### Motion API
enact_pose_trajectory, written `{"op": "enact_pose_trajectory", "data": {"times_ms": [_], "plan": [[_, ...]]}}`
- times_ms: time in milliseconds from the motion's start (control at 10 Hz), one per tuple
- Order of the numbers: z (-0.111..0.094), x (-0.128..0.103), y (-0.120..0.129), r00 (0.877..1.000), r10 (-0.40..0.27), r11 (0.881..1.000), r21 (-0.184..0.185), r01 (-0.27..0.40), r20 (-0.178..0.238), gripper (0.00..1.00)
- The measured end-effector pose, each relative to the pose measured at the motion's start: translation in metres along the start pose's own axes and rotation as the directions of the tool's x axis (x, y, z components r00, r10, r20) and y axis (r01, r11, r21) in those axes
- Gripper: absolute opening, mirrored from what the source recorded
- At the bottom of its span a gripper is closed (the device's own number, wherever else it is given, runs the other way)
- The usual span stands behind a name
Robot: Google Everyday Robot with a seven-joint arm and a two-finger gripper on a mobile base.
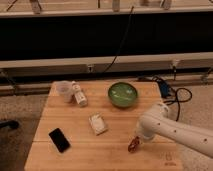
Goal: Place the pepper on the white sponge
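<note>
Wooden table [80, 156], speckled floor [20, 106], dark wall [60, 40]

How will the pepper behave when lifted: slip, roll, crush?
The pepper, with the gripper shut on it near the front edge of the table, looks small, so it is probably light. Its tapered ends may let it pivot or slip in the grip. Elongated and rounded, it could roll off the small white sponge unless laid down gently.

Wooden table [80, 159]: phone [59, 140], white sponge [98, 124], bowl [123, 94], cup [64, 91], bottle [79, 94], pepper [133, 146]

Robot lab: cables [176, 94], claw [134, 145] over front-right of table [75, 159].
</note>
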Motion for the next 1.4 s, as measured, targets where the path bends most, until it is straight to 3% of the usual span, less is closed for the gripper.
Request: {"op": "enact_pose_trajectory", "data": {"times_ms": [600, 1100, 1400], "plan": [[-0.024, -0.011, -0.039, 0.998, -0.062, 0.998, 0.001, 0.062, -0.022, 0.00], [-0.044, -0.061, -0.102, 0.991, -0.123, 0.992, -0.007, 0.123, -0.046, 0.00], [-0.041, -0.102, -0.127, 0.983, -0.175, 0.985, -0.011, 0.174, -0.056, 0.00]]}}
